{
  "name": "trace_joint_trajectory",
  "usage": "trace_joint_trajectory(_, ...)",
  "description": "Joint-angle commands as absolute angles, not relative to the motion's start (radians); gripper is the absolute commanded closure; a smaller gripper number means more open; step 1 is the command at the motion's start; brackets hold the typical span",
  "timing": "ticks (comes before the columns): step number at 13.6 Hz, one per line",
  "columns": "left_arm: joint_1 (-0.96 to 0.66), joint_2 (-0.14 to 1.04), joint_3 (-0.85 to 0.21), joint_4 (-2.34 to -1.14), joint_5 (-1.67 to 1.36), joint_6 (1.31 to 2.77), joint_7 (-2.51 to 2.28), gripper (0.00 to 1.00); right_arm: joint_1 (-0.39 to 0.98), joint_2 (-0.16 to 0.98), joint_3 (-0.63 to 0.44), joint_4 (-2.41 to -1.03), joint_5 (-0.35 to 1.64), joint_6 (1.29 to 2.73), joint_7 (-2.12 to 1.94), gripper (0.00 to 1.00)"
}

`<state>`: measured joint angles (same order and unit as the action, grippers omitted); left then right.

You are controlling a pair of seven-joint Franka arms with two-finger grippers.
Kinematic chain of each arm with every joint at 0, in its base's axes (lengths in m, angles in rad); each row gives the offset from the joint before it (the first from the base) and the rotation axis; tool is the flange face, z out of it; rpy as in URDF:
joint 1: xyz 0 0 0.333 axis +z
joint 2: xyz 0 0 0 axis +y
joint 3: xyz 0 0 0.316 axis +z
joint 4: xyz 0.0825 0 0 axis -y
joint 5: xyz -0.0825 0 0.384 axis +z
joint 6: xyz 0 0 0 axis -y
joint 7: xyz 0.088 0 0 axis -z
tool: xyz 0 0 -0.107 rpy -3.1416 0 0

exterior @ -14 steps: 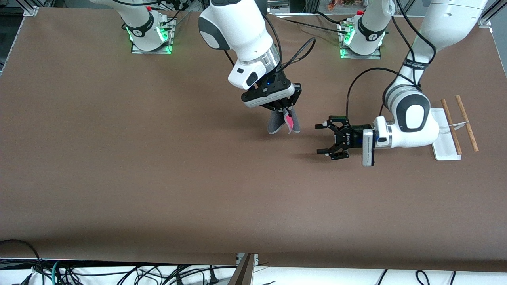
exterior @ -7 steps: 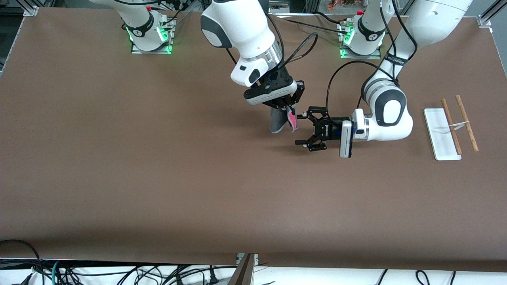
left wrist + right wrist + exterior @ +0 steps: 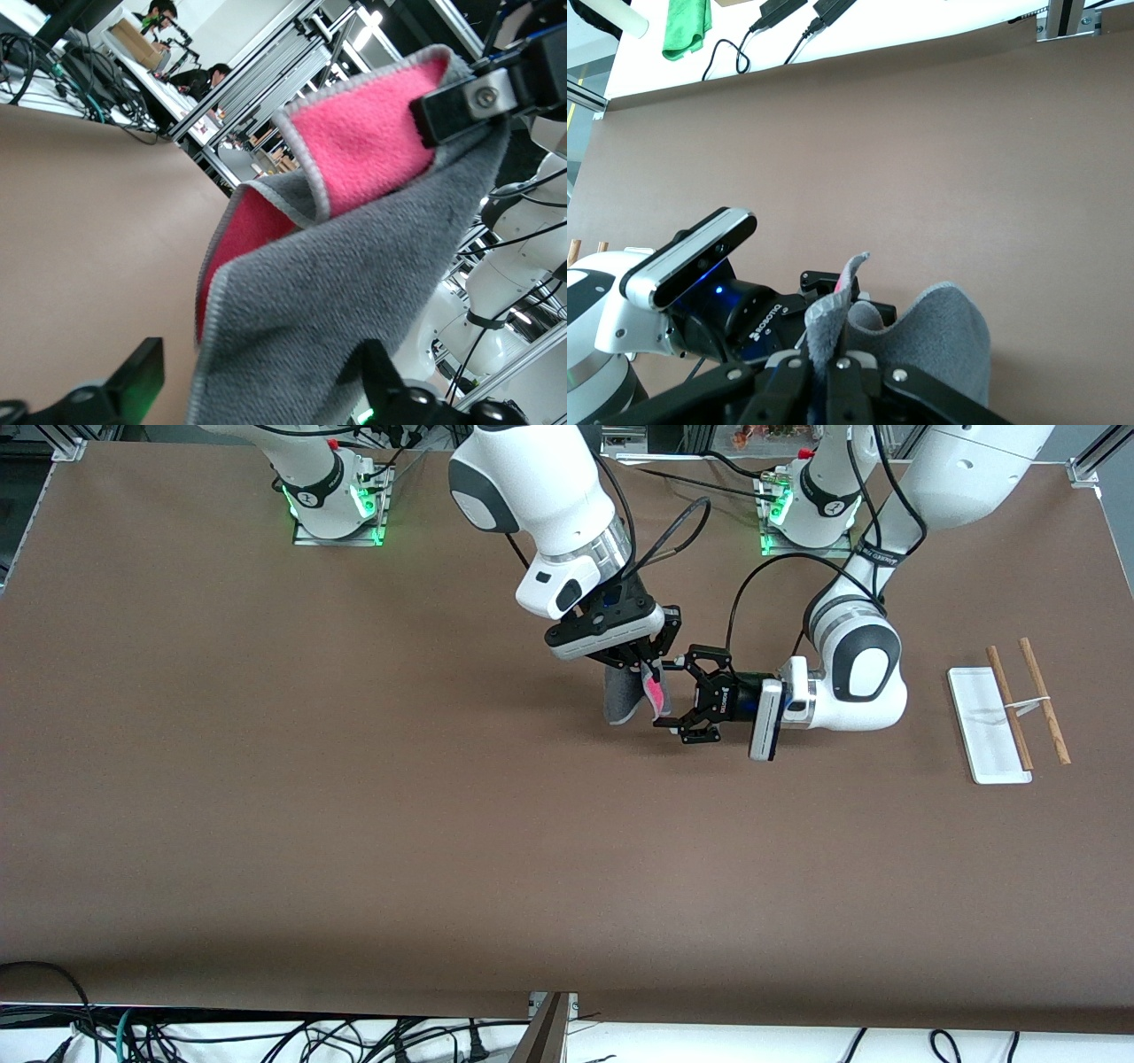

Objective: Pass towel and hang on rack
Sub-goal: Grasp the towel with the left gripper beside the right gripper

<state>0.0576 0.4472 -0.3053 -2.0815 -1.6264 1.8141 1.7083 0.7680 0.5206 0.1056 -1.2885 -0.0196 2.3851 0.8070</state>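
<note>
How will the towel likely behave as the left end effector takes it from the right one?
Probably floppy: the towel hangs folded and drooping from the right end effector, pinched at its top. Likely light, since that small pinch carries it. Its plush pile should grip rather than slip, though the free edge may sag between the open fingers of the left end effector.

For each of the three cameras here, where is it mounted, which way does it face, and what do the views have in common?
Front view: high across the table, facing both bases; shows the right gripper holding the towel, the open left gripper beside it, and the rack.
Left wrist view: on the left arm, facing the towel close up between its own fingertips.
Right wrist view: on the right arm, looking down past its fingers at the towel and left gripper.
All three views share the towel.
</note>
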Motion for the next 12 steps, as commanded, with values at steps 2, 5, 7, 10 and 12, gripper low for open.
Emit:
trace_joint_trajectory(2,0.089,0.434,-0.316,-2.114,-1.660,1.770,1.789,0.99,0.779,0.535,0.098,-1.258,-0.034,2.387,0.828,1.00)
trace_joint_trajectory(5,0.097,0.434,-0.314,-2.126,-1.660,1.735,1.790,1.00,0.778,0.535,0.098,-1.256,-0.034,2.388,0.827,1.00)
trace_joint_trajectory(7,0.097,0.434,-0.314,-2.126,-1.660,1.735,1.790,1.00,0.778,0.535,0.098,-1.256,-0.034,2.388,0.827,1.00)
trace_joint_trajectory(10,0.106,0.434,-0.314,-2.126,-1.660,1.724,1.790,1.00,0.778,0.535,0.097,-1.258,-0.034,2.387,0.825,1.00)
trace_joint_trajectory(12,0.106,0.433,-0.314,-2.126,-1.660,1.715,1.790,1.00,0.778,0.535,0.097,-1.258,-0.034,2.387,0.825,1.00)
